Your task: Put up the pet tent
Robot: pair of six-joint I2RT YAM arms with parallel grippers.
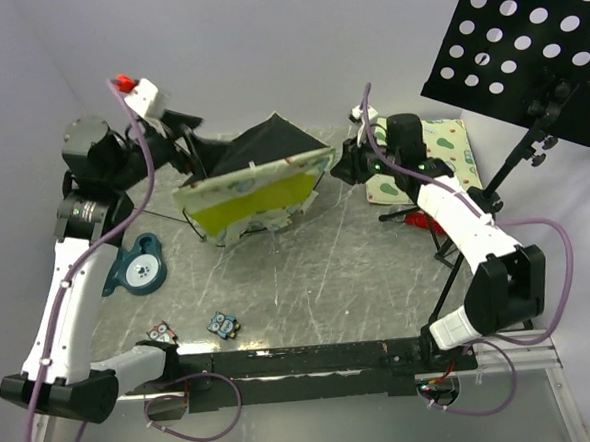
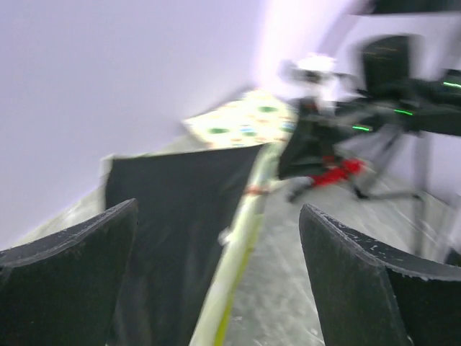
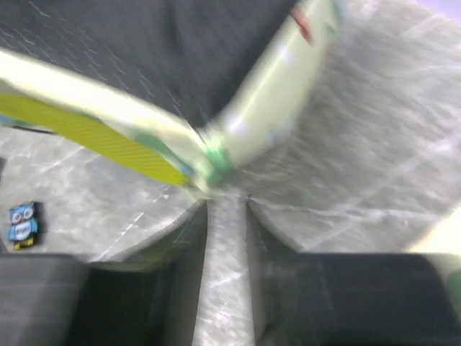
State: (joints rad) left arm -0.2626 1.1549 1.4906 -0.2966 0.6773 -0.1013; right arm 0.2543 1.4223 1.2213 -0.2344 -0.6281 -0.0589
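The pet tent (image 1: pixel 253 183) lies partly collapsed at the back middle of the table, its black base sheet (image 1: pixel 260 143) tipped up behind a lime-yellow panel (image 1: pixel 249 199). My left gripper (image 1: pixel 186 156) hovers at the tent's left end. In the left wrist view, that gripper (image 2: pixel 216 252) is open wide, with the tent's pale edge (image 2: pixel 241 245) and black sheet (image 2: pixel 173 209) beyond the fingers (image 2: pixel 367 274), untouched. My right gripper (image 1: pixel 340 166) is at the tent's right corner. In its own view, the jaws (image 3: pixel 227 209) stand slightly apart on nothing, and the tent corner (image 3: pixel 216 162) is just past the tips.
A flat avocado-print mat (image 1: pixel 441 147) lies at the back right under the right arm. A black perforated stand (image 1: pixel 519 37) rises on the right, with a red item (image 1: pixel 415 219) at its foot. A teal round object (image 1: pixel 138 269) and two small owl-print pieces (image 1: pixel 222 325) (image 1: pixel 160 332) lie front left.
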